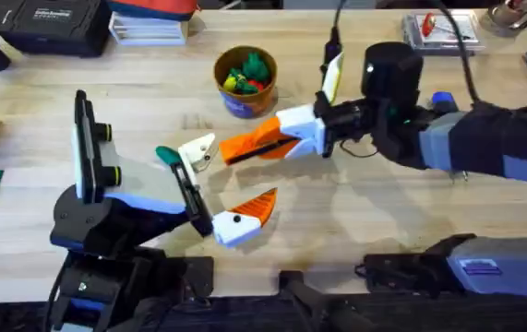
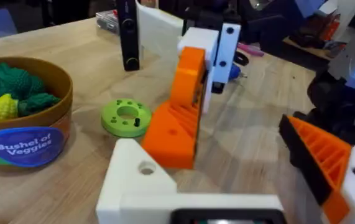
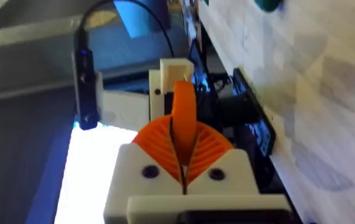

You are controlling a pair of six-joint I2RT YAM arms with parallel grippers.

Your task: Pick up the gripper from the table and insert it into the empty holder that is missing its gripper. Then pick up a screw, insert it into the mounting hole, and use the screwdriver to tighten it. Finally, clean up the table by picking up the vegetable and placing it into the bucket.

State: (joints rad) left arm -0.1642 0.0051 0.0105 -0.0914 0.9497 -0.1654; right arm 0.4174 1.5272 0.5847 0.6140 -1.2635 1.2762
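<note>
The gripper (image 1: 254, 143), the loose orange wedge, is near the centre of the overhead frame, clamped between the pads of the right gripper (image 1: 286, 138). Its free end is just beside the holder (image 1: 198, 150), the bare white mount on the left gripper (image 1: 231, 189), whose fingers are spread apart.

I judge the risk is a bad alignment: if the wedge meets the mount tilted, it may jam or slip out of the pads and fall on the table (image 1: 383, 212).

In the left wrist view the wedge (image 2: 177, 112) hangs above the mount (image 2: 137, 180), but whether they touch I cannot tell. The mounting hole's fit is hidden. The bucket (image 1: 245, 81) stands behind.
</note>
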